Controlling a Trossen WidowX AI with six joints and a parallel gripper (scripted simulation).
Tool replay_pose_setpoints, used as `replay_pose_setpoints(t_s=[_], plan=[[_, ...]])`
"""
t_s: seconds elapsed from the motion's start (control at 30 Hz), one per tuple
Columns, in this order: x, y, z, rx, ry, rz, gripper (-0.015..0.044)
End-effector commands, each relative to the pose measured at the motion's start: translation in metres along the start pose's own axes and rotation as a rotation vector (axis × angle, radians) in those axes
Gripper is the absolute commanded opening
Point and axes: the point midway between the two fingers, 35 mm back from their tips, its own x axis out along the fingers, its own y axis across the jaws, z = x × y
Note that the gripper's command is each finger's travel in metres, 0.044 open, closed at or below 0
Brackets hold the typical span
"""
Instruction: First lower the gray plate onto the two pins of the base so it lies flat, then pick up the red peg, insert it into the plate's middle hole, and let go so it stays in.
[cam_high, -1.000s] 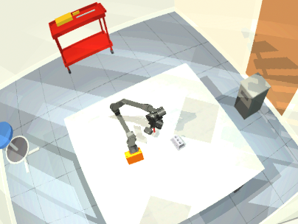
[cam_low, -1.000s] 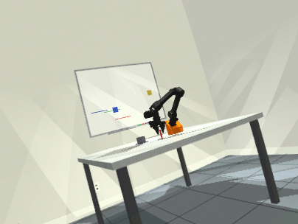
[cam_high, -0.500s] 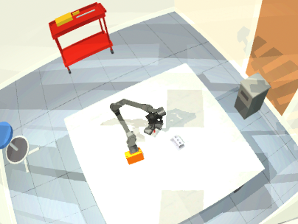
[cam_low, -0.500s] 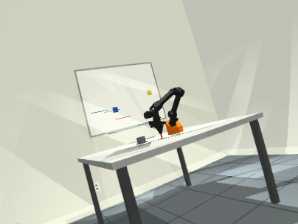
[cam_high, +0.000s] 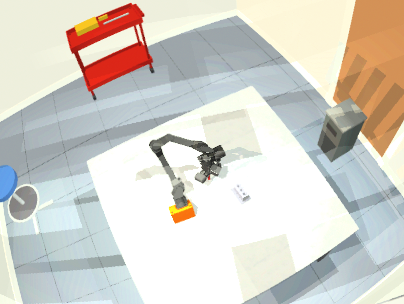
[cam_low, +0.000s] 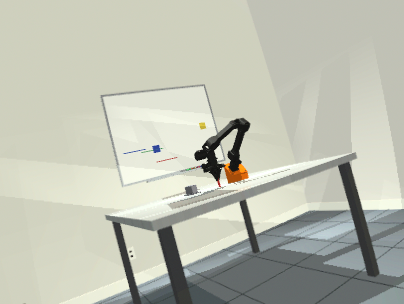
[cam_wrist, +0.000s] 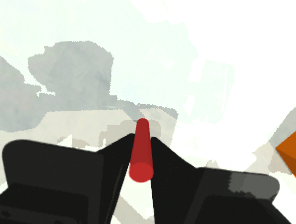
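The peg is red, slim and round, its near end blunt and flat; it stands roughly upright over the counter, well in from the upper-left edge as the top view has it; whether its foot touches, I cannot tell. The gripper is nearly closed, a finger pressed to either side of the peg. Farther toward the right-hand corner sits the base; a row of three marks on top suggests the plate is already down on its pins, though its flatness is too small to judge; no loose plate shows. So lowering looks done and the peg is in hand; carrying, inserting and letting go remain. The orange mount stands toward the lower-left edge.
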Motion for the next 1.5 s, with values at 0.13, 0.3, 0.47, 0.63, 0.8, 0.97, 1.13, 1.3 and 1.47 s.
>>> replay_pose_setpoints(t_s=[0.13,0.3,0.47,0.63,0.8,0.97,1.13,1.3,1.47], plan=[[-0.025,0.004,0.004,-0.008,-0.012,0.003,0.0000],[-0.040,0.005,0.006,-0.008,-0.014,0.001,0.0000],[-0.056,0.005,0.007,-0.007,-0.014,0.000,0.0000],[-0.071,0.004,0.007,-0.007,-0.012,0.001,0.0000],[-0.064,0.006,0.013,-0.001,-0.009,0.000,0.0000],[-0.067,0.011,0.025,-0.002,-0.011,0.000,0.0000],[-0.069,0.016,0.039,-0.002,-0.013,0.000,0.0000],[-0.071,0.020,0.052,-0.003,-0.014,0.000,0.0000],[-0.072,0.023,0.067,-0.004,-0.015,0.000,0.0000]])
